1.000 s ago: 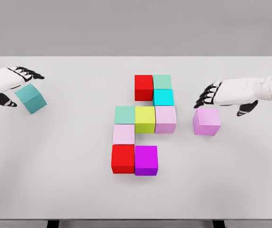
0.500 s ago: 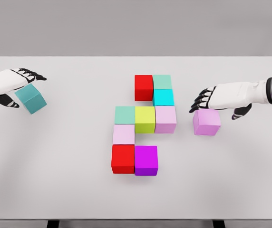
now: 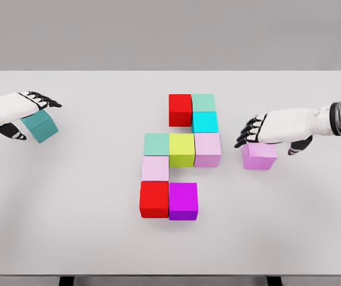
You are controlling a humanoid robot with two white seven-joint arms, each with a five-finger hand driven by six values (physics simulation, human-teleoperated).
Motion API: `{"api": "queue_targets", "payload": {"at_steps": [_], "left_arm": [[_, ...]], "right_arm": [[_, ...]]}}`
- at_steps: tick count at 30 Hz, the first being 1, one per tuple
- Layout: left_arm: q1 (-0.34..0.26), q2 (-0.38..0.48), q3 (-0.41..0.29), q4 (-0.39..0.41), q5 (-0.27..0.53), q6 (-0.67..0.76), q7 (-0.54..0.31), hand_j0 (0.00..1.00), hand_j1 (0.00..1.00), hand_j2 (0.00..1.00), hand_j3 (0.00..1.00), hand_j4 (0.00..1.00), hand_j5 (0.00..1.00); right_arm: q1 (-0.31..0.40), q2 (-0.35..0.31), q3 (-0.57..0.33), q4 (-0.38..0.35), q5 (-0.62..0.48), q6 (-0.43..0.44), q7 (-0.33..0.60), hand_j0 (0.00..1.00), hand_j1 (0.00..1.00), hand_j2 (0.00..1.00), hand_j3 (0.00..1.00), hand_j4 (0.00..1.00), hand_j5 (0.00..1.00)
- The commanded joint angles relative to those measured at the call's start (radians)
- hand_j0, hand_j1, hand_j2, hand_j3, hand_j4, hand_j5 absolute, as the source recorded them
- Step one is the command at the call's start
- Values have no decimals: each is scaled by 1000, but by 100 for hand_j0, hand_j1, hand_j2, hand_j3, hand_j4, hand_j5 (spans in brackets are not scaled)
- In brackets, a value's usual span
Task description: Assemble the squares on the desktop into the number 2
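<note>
Right hand [image 3: 272,127] sits directly over the pink cube [image 3: 259,156], fingers draped on its far top edge, thumb to the right; probably not clamped, hard to tell. Cube lies just right of the block figure [image 3: 181,156], open bottom-right slot down-left. Left hand [image 3: 16,108] cups the teal cube [image 3: 39,126], far left.

Eleven cubes [image 3: 182,149], two robot hands [image 3: 272,128].

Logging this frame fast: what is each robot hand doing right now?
Left robot hand: fingers spread over the teal cube, grip not closed.
Right robot hand: fingers spread over the pink cube, grip not closed.
</note>
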Motion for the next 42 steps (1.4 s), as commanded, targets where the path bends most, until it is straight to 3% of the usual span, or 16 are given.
{"api": "queue_targets", "payload": {"at_steps": [1,11,14,20,24,28,37,42], "left_arm": [[0,0,1,1,4,1,1,100,100,100,100,100,100],[0,-5,-21,1,-2,1,1,99,99,99,99,99,99],[0,-5,-21,3,-2,1,1,88,88,88,88,88,88],[0,-13,-21,35,0,1,1,85,85,85,85,85,85],[0,-11,-21,35,0,1,1,77,77,77,77,77,77],[2,-10,-21,34,0,1,1,58,58,58,58,58,58],[5,-5,-18,20,6,1,7,51,51,51,51,51,51],[14,1,-16,-34,12,1,7,44,44,44,44,44,44]], "right_arm": [[0,0,0,1,6,2,0,100,100,100,100,100,100],[8,15,0,5,35,2,-1,100,100,100,100,100,100],[8,17,0,5,35,2,-1,100,100,100,100,100,100],[14,22,0,5,36,2,0,100,100,100,100,100,100],[15,23,0,4,38,2,0,100,100,100,100,100,100],[18,23,0,4,49,2,0,97,97,97,97,97,97],[21,25,-2,10,69,2,-1,97,97,97,97,97,97],[21,37,-2,13,72,2,-1,97,97,97,97,97,97]]}}
